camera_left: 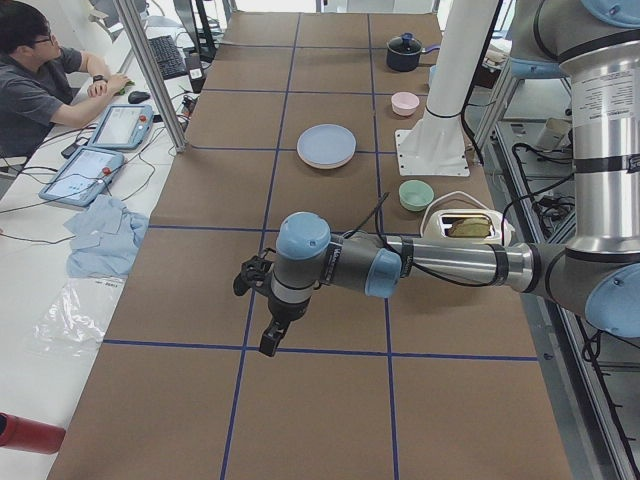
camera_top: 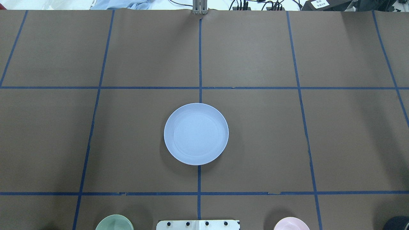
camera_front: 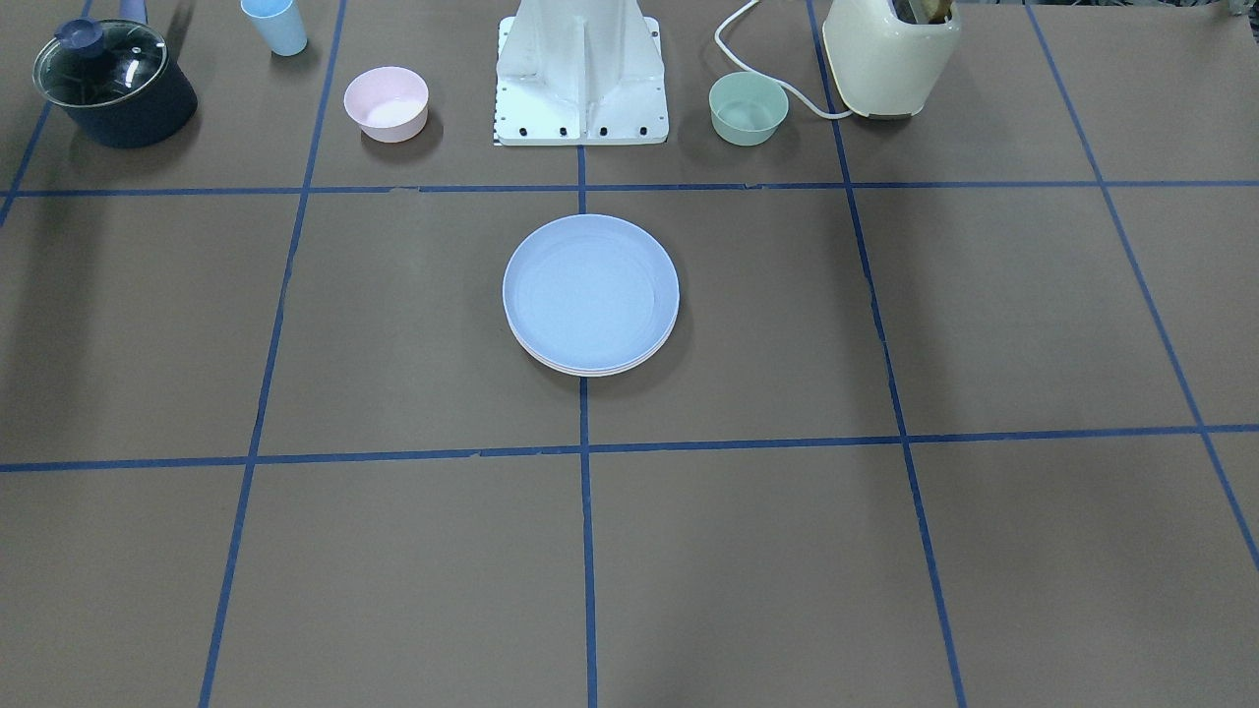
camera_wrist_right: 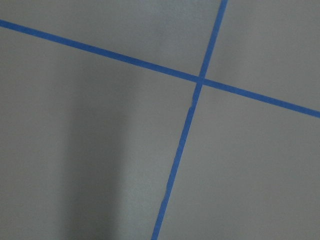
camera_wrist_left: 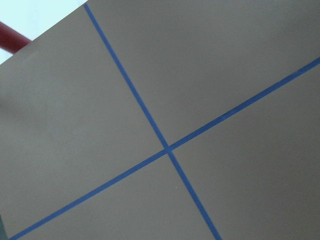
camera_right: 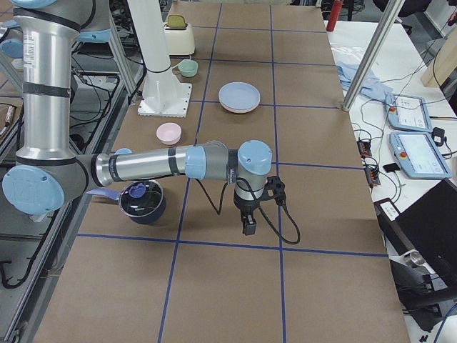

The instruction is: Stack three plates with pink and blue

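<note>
The light blue plate (camera_front: 590,293) lies on top of a stack at the table's middle, also in the overhead view (camera_top: 196,133). Pale rims (camera_front: 590,371) of plates under it show at its near edge; their colours are hard to tell. My left gripper (camera_left: 268,345) shows only in the exterior left view, far from the stack (camera_left: 326,145), above the table; I cannot tell whether it is open or shut. My right gripper (camera_right: 248,229) shows only in the exterior right view, far from the stack (camera_right: 239,96); I cannot tell its state. Both wrist views show mostly brown table and blue tape.
Near the robot base (camera_front: 582,79) stand a small pink bowl (camera_front: 386,102), a small green bowl (camera_front: 748,108), a cream toaster (camera_front: 890,54), a blue cup (camera_front: 275,25) and a dark lidded pot (camera_front: 113,84). An operator (camera_left: 40,85) sits beside the table.
</note>
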